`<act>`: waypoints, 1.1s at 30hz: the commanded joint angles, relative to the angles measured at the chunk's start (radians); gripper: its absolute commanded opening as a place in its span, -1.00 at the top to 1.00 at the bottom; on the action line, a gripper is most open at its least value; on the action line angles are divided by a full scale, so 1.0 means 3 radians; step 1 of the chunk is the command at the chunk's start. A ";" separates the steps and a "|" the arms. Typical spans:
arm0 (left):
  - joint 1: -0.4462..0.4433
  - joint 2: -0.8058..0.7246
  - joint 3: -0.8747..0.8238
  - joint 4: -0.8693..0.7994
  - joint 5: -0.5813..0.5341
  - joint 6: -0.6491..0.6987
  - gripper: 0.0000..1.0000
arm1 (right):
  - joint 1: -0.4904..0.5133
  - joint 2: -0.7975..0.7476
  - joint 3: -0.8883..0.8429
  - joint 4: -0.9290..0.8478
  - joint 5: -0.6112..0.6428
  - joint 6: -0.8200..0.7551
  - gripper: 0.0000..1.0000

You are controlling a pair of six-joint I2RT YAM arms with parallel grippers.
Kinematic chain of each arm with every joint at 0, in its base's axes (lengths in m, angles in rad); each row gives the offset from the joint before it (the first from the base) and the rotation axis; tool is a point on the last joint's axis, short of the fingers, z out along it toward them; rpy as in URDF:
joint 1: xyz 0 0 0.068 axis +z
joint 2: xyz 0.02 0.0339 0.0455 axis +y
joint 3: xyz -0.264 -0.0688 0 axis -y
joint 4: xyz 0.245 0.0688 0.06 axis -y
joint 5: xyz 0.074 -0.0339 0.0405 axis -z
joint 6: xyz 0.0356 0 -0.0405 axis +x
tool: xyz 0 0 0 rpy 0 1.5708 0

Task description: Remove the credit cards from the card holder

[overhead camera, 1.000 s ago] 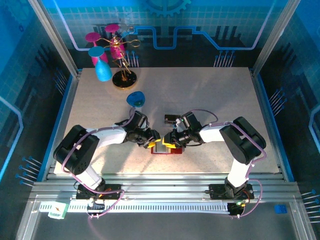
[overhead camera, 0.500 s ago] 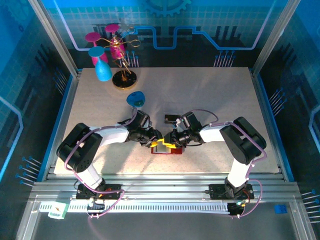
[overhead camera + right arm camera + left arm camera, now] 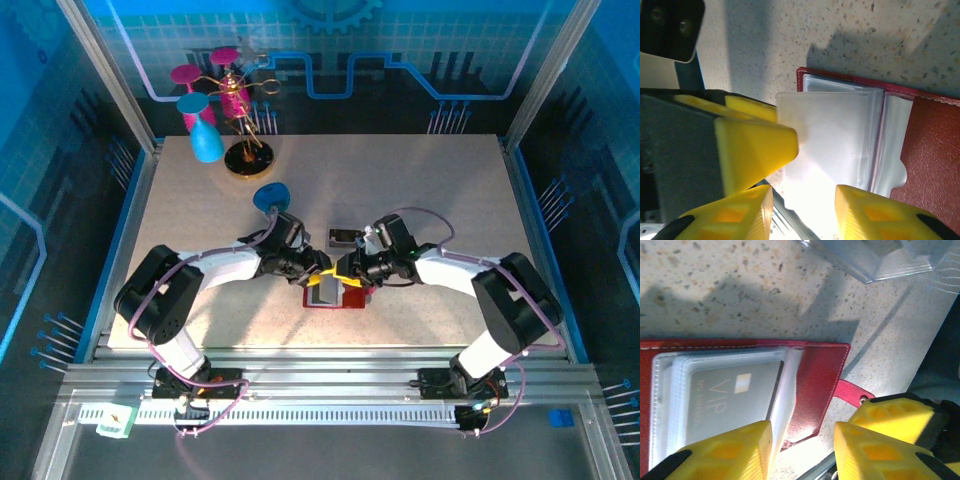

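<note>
- Speckled table (image 3: 420, 200), with red card holder (image 3: 350, 298) lying open near its front middle.
- Left gripper (image 3: 802, 440) part-open at holder's flap, gripping nothing.
- Right gripper (image 3: 804, 200) part-open astride clear sleeves (image 3: 830, 135), gripping nothing.
- Grey card (image 3: 730, 400) tucked in sleeve.

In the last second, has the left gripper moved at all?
Yes. The left gripper slid right and slightly up the view, toward the middle of the red card holder.

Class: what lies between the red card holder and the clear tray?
Bare speckled table, crossed by shadows, separates the card holder from the clear tray, seen in the left wrist view.
</note>
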 commanded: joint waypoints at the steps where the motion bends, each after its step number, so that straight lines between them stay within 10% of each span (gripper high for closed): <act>1: -0.0050 0.0016 0.0091 -0.0135 0.0093 0.0074 0.23 | -0.0104 -0.0233 0.0126 -0.0443 0.0210 -0.0189 0.24; 33: -0.0485 0.0672 0.0848 -0.0702 -0.0020 0.0320 -0.24 | -0.0615 -0.1027 -0.0186 -0.0945 0.0600 -0.0441 0.24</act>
